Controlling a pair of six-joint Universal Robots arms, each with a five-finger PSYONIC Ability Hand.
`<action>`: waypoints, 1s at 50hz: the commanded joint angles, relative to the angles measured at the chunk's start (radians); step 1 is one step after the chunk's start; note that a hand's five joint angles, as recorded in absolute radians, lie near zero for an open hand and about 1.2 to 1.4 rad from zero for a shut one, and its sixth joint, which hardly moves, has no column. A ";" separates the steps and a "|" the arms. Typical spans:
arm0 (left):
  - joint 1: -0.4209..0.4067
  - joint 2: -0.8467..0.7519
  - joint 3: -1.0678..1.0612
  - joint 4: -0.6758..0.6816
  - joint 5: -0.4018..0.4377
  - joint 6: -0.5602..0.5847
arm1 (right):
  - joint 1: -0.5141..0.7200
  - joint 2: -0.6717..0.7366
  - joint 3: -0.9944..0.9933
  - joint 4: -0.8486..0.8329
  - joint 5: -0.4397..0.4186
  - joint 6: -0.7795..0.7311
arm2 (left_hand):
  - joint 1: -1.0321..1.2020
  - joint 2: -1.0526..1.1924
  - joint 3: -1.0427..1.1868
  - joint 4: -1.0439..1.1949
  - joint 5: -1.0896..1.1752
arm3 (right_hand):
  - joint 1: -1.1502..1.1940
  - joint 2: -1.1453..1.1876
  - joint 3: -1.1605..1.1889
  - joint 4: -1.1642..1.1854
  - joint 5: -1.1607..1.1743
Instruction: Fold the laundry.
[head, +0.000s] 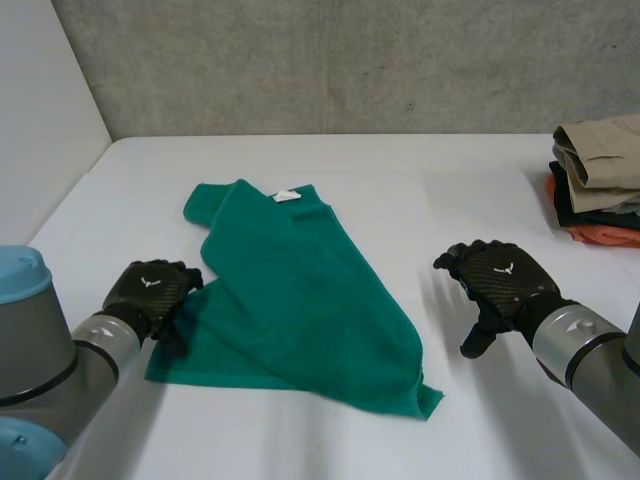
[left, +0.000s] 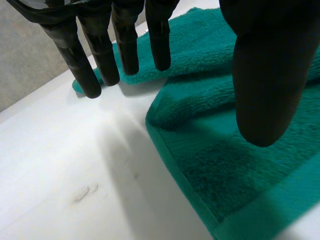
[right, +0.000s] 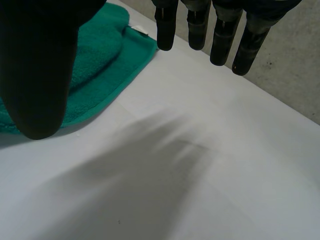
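The robot's left hand hung released, its fingers straight and holding nothing, poised just over the left border of a green terry-cloth towel. The right hand was also released, fingers relaxed, above bare white bench, near the towel's right side but apart from it.

The towel lay in the middle of the bench, a little towards its left edge, loosely doubled on a slant so that the upper layer crossed the lower one crookedly. A small white label showed at the end nearest the far edge. A stack of folded clothes sat at the bench's far right corner.

The likely risk was a one-layer pinch: taking only one layer would probably drag the fold further askew. With the right hand off the cloth, a pull from the left could slide the whole towel.
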 joint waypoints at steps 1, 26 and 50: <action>-0.015 -0.072 0.030 0.057 0.011 0.003 | 0.001 0.003 0.003 0.001 -0.001 0.000 | 0.141 0.138 0.139 0.138 0.135 | -0.034 -0.046 -0.042 -0.059 -0.058; -0.069 -0.041 0.127 0.065 -0.010 0.016 | 0.083 0.255 -0.515 0.312 -0.080 0.020 | 0.998 0.995 0.996 0.995 0.992 | -0.034 -0.046 -0.042 -0.059 -0.058; -0.066 -0.116 0.084 0.045 0.082 0.119 | 0.110 0.312 -0.507 0.320 -0.075 0.017 | 0.199 0.196 0.198 0.197 0.193 | -0.034 -0.046 -0.042 -0.059 -0.058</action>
